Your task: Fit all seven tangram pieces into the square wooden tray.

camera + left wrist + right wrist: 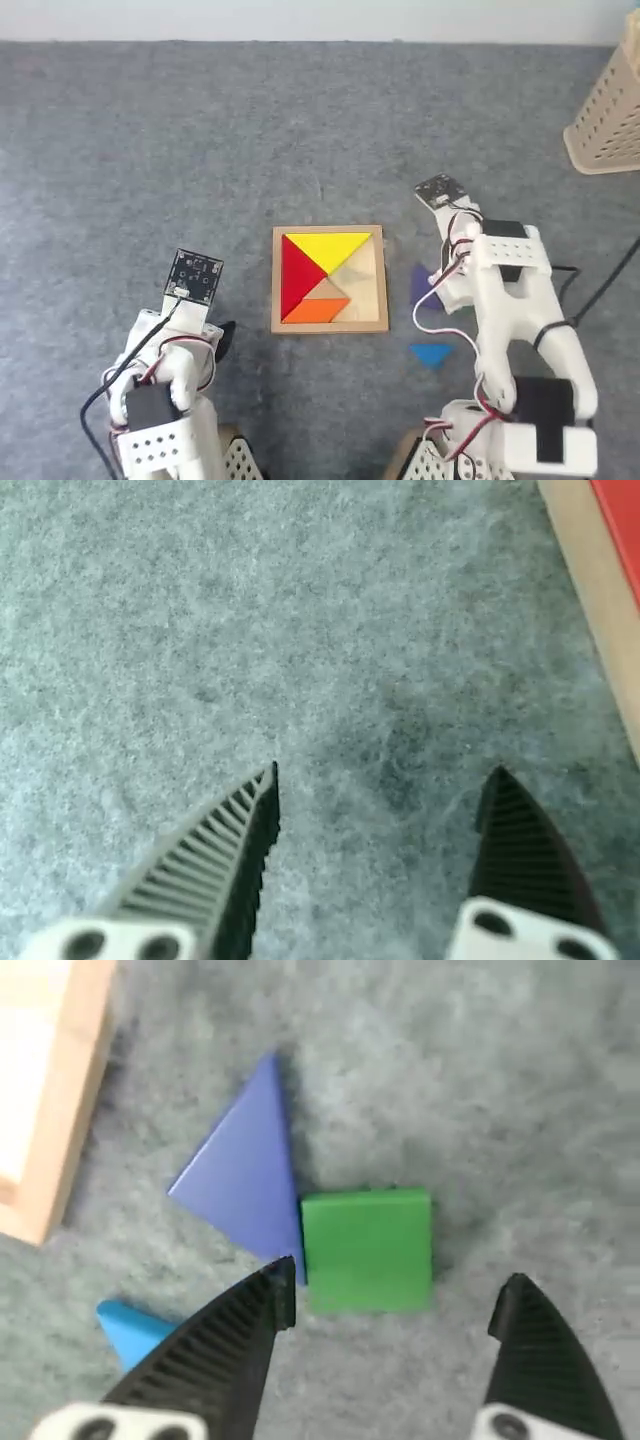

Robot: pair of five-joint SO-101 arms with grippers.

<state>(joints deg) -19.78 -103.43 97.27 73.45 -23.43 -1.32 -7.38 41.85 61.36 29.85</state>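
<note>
Green square (367,1250) below right fingers (225,1345); apart | left fingers (215,865) low over carpet (300,630); apart

Tray (330,327) with yellow triangle (327,249), red triangle (297,272)

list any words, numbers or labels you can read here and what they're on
None can be read.
The wooden tray, the yellow triangle and the green square carry no print.
Any marking on the black camera board is too small to read.
</note>
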